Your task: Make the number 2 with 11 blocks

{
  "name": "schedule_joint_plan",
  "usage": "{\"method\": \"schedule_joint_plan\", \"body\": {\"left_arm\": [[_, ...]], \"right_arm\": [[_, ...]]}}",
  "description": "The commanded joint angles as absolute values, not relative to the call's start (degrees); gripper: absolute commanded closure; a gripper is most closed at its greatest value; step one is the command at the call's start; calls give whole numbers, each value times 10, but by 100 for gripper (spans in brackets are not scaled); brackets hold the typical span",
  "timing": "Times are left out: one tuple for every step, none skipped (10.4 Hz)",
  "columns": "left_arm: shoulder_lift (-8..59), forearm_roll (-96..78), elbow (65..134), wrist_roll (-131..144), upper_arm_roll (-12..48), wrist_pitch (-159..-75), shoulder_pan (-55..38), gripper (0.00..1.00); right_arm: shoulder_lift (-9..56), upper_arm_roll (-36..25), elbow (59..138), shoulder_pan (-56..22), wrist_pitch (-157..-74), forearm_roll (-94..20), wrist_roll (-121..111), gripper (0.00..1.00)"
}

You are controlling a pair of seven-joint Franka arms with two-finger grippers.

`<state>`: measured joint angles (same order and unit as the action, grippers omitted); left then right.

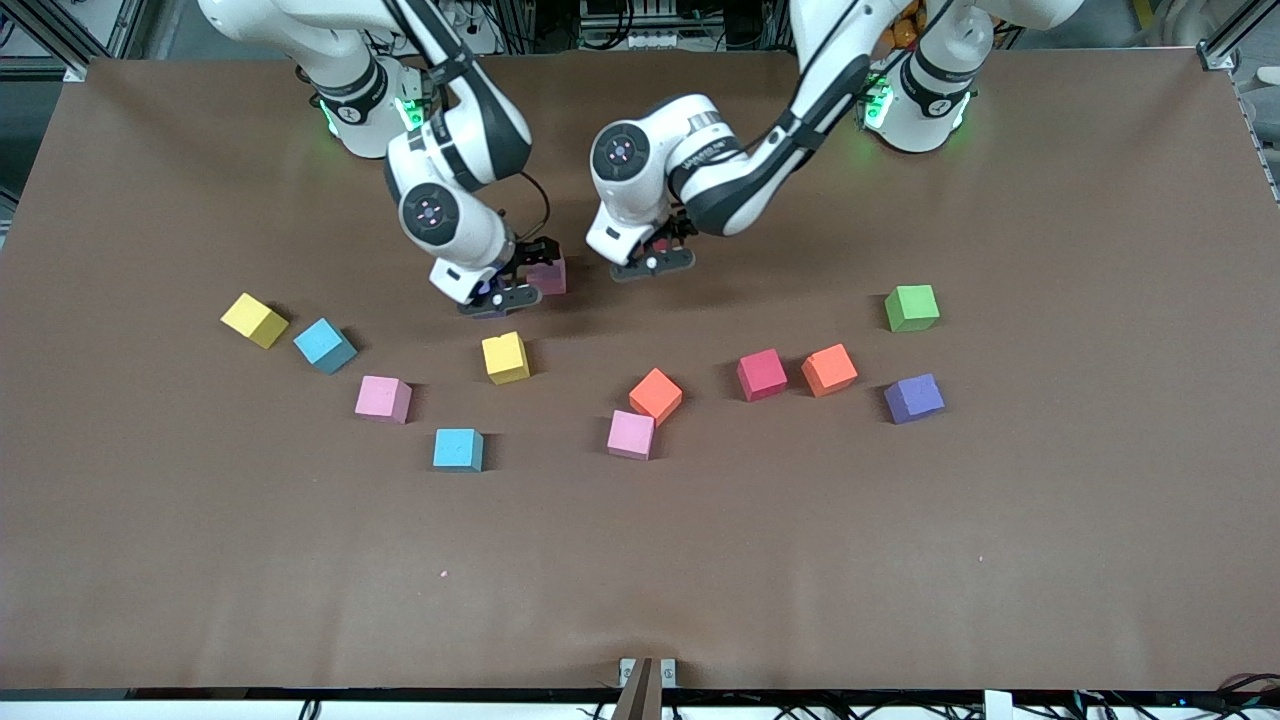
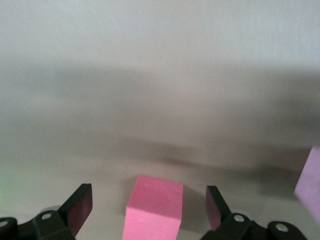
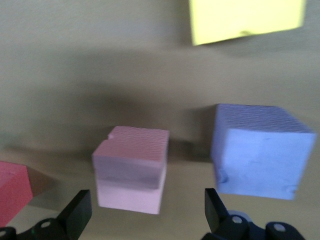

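My left gripper [image 1: 655, 258] [image 2: 148, 200] is open above a deep pink block [image 2: 152, 210], which rests on the table. My right gripper [image 1: 512, 285] [image 3: 146, 200] is open low over a pale pink block [image 1: 549, 276] [image 3: 131, 170], with a purple block [image 3: 260, 150] beside it. Loose blocks lie nearer the front camera: yellow [image 1: 505, 357], orange [image 1: 655, 395], pink [image 1: 631, 434], red [image 1: 761, 374], orange [image 1: 828, 369], purple [image 1: 913, 398], pink [image 1: 383, 398], blue [image 1: 458, 449], blue [image 1: 324, 345] and yellow [image 1: 254, 320].
A green cube [image 1: 911, 307] sits toward the left arm's end of the brown table [image 1: 640, 580]. Both arms reach in close together over the middle of the table, the two hands only a short gap apart.
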<state>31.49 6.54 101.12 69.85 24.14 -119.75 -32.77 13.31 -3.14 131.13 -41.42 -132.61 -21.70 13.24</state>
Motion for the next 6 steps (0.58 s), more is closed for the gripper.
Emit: {"method": "schedule_joint_plan", "body": {"left_arm": [[308,80,987,676,243,-1176,-271,0],[310,90,980,665,243,-1177,-247,0],[320,113,967,659,243,-1177,-224,0],[329,140,957,655,243,-1177,-211,0],[344,152,942,652,243,-1178,-200,0],[359,154,936,650,243,-1180,-186,0]], "right_arm": [[149,-34,1312,-438,-1354,-230,144,0],[153,-34,1312,-442,-1360,-230,145,0],[159,-35,1312,-445,-1366,-230,145,0],[162,-35,1312,-446,-1373,-230,145,0],[173,-35,1312,-448,-1382,-230,145,0],[180,-35,1312,-449,-1389,-230,147,0]]}}
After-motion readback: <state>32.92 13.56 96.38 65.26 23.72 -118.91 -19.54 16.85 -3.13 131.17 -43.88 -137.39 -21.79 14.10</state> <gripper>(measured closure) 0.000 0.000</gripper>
